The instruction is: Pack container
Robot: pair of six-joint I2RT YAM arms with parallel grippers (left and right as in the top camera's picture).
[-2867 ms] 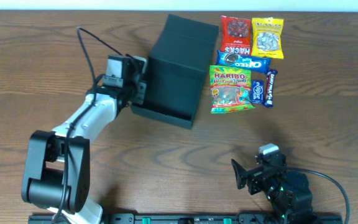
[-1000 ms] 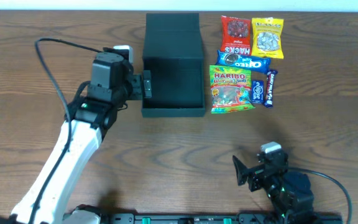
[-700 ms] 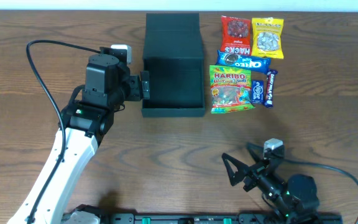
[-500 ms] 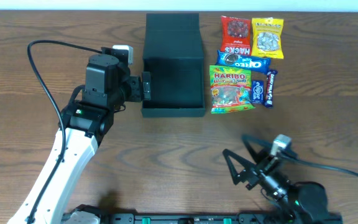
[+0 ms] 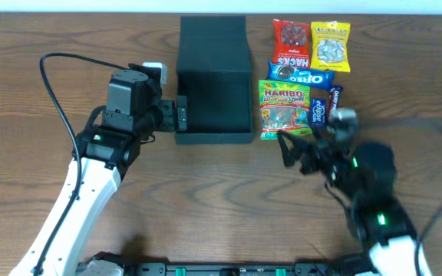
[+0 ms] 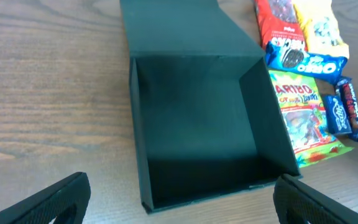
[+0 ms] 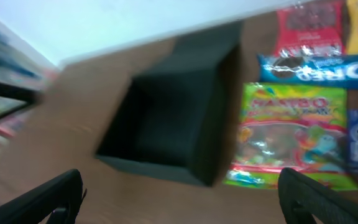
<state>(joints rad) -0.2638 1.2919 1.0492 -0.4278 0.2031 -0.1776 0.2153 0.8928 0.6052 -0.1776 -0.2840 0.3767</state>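
Left arm (image 5: 89,178): stretched forward, wrist turned right.
Left gripper (image 5: 180,115): fingers wide apart.
Right arm (image 5: 376,201): stretched forward, blurred.
Right gripper (image 5: 288,149): fingers wide apart.

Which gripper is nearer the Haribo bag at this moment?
Right. The right gripper hangs open just off the near edge of the Haribo bag. The left gripper is open at the container's left wall, with the whole container between it and the bag.

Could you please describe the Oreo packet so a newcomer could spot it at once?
Start at the dark open container in the overhead view; the snacks lie just right of it. The Oreo packet sits between the red bag above and the Haribo bag below, and is the only blue wrapper lying sideways.
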